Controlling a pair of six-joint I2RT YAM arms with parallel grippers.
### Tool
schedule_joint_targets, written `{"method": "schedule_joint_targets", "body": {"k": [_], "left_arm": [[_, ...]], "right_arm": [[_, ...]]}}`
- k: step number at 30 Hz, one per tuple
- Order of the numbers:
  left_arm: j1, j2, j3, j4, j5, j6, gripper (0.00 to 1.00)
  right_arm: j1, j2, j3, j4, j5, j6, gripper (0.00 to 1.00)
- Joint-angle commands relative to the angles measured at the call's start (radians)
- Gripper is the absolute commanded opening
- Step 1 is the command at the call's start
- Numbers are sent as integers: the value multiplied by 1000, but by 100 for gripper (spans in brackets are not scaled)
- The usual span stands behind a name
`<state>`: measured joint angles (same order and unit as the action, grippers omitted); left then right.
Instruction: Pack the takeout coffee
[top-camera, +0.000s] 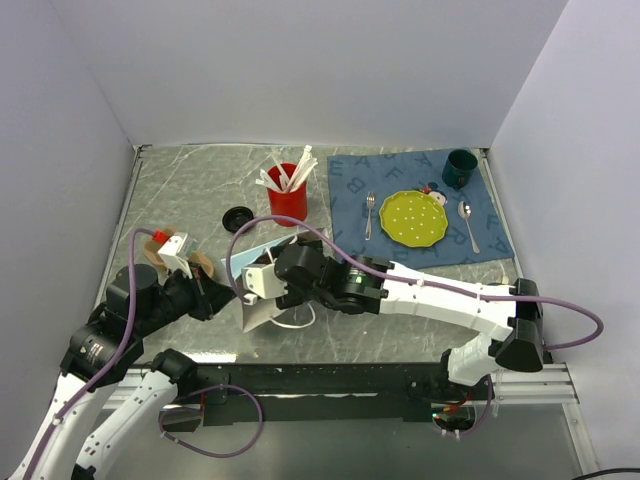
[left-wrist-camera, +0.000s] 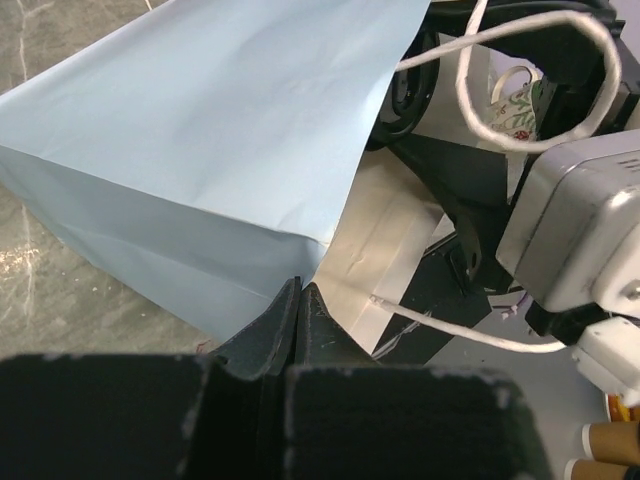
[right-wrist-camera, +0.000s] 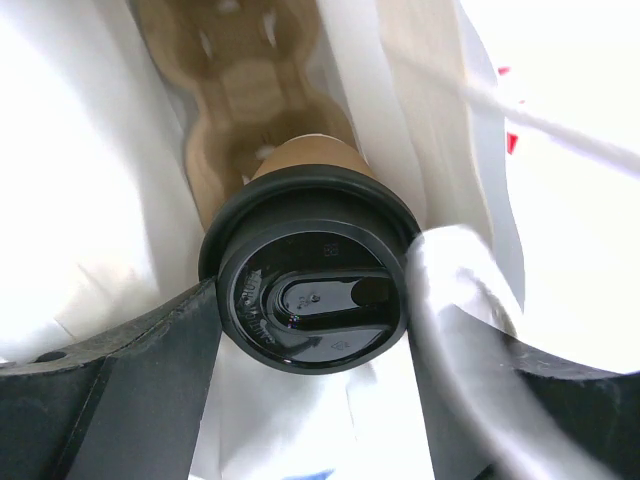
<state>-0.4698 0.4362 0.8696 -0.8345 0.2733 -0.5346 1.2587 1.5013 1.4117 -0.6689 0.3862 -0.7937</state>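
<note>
Top view: light blue paper bag (top-camera: 262, 312) standing upright on the grey table (top-camera: 180, 190), between the two arms. Right gripper (top-camera: 257, 296) reaching into its mouth, left gripper (top-camera: 224, 293) at its left edge; takeout coffee hidden from this angle. Farther back, red cup (top-camera: 288, 203) holding white utensils (top-camera: 285, 175), loose black lid (top-camera: 238, 215) just to its left. On the blue placemat (top-camera: 350, 185): yellow-green plate (top-camera: 413, 218) between fork (top-camera: 369, 215) and spoon (top-camera: 468, 222), dark green mug (top-camera: 459, 168) at the far corner. Left wrist view: left gripper (left-wrist-camera: 299, 300) closed to a narrow seam, seemingly pinching the edge of the paper bag (left-wrist-camera: 200, 130) at its mouth; white string handle (left-wrist-camera: 530, 60) looping above. Right wrist view: takeout coffee (right-wrist-camera: 310, 300) inside the bag's white interior (right-wrist-camera: 90, 180), lid toward the camera, clamped at the lid by the right gripper (right-wrist-camera: 315, 310), fingers (right-wrist-camera: 160, 370) pressed to either side. Brown pulp cup carrier (right-wrist-camera: 240, 90) deeper in the bag, directly behind the cup's base.
</note>
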Motion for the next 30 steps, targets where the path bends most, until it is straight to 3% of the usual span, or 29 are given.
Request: {"method": "schedule_joint_targets", "body": {"k": [1,12,30], "left_arm": [[2,12,0,14,40,13,1],[2,19,-11,40,61,-2,1],[2,15,-38,78,67,-10,1]], "right_arm": [[-5,-53,-36,-34,77,7,31],[-39,80,-2,-20,10,16,31],[-59,129,16,127,-138,45,29]]}}
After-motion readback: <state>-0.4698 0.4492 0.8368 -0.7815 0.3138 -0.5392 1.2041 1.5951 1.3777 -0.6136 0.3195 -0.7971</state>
